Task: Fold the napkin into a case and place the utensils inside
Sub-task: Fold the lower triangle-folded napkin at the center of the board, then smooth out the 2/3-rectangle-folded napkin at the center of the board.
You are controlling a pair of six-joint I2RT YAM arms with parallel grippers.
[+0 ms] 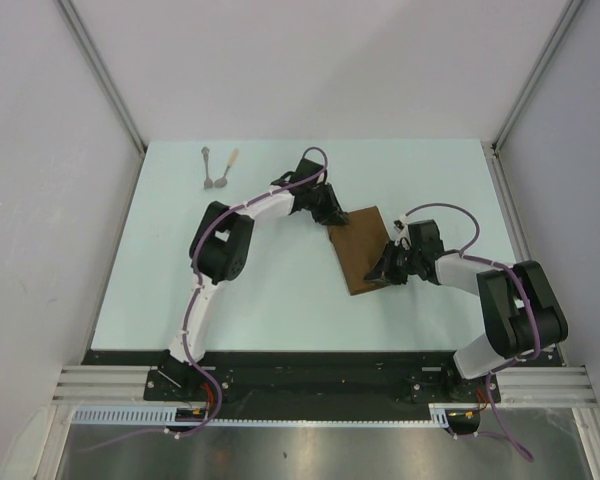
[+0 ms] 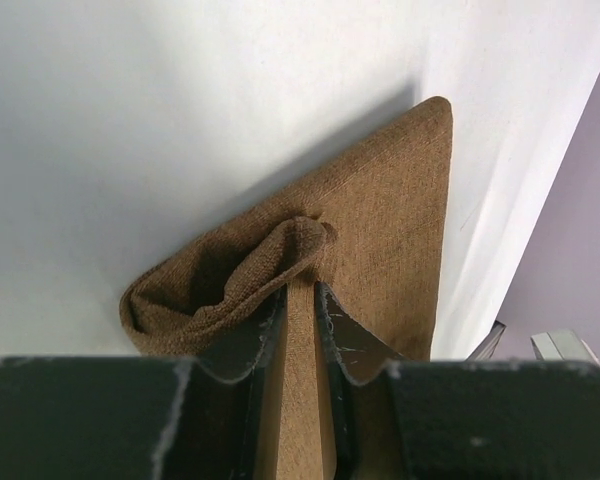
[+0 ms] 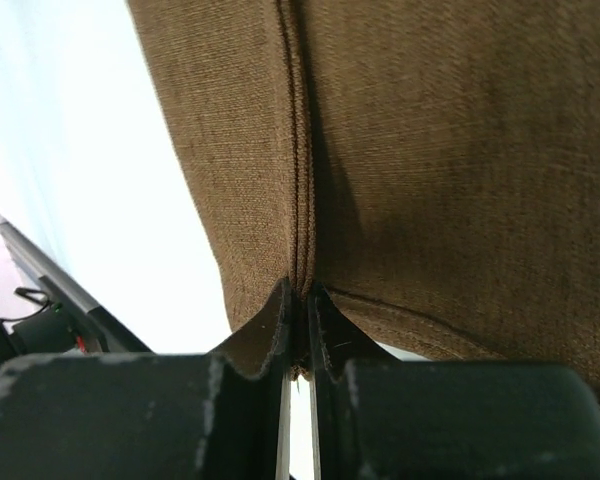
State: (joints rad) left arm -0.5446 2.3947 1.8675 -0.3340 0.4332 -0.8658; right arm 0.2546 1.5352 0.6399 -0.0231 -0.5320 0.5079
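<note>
The brown napkin (image 1: 361, 250) lies folded into a broad rectangle at the table's middle right. My left gripper (image 1: 331, 216) is at its far left corner, shut on the cloth. In the left wrist view a fold of the napkin (image 2: 380, 200) runs between the fingers, bunched at my left gripper (image 2: 300, 292). My right gripper (image 1: 387, 268) is at the napkin's near right end. It is shut on the napkin's (image 3: 430, 150) hemmed edge, pinched at my right gripper (image 3: 302, 298). The two utensils (image 1: 218, 170) lie side by side at the far left, away from both grippers.
The pale table (image 1: 270, 290) is framed by white walls on three sides. A black rail (image 1: 310, 365) with both arm bases runs along the near edge.
</note>
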